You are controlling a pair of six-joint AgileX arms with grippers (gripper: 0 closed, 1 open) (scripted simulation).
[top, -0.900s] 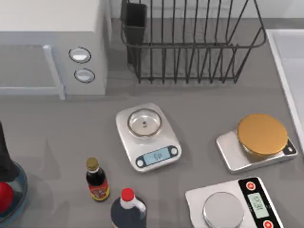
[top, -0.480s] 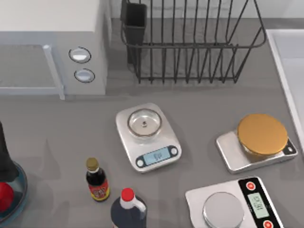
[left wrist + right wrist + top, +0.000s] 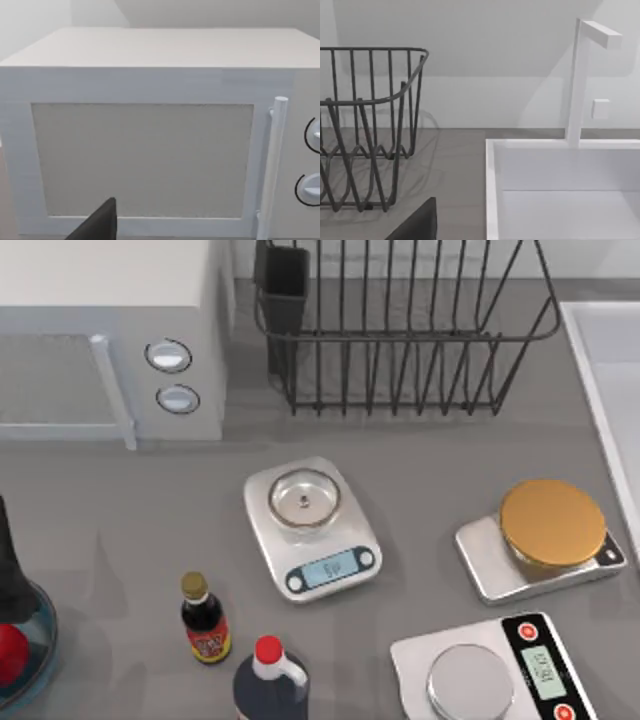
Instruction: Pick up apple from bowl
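The red apple sits in the blue bowl at the near left edge. The left arm is just above it; I cannot tell its pincer's state. Farther back stands the white microwave.

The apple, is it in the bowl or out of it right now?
In. The apple sits inside the blue bowl at the table's left edge.

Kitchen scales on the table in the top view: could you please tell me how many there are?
3: a steel-plate scale at the centre, a gold-plate scale at the right, and a third scale at the lower right, partly cut off by the edge.
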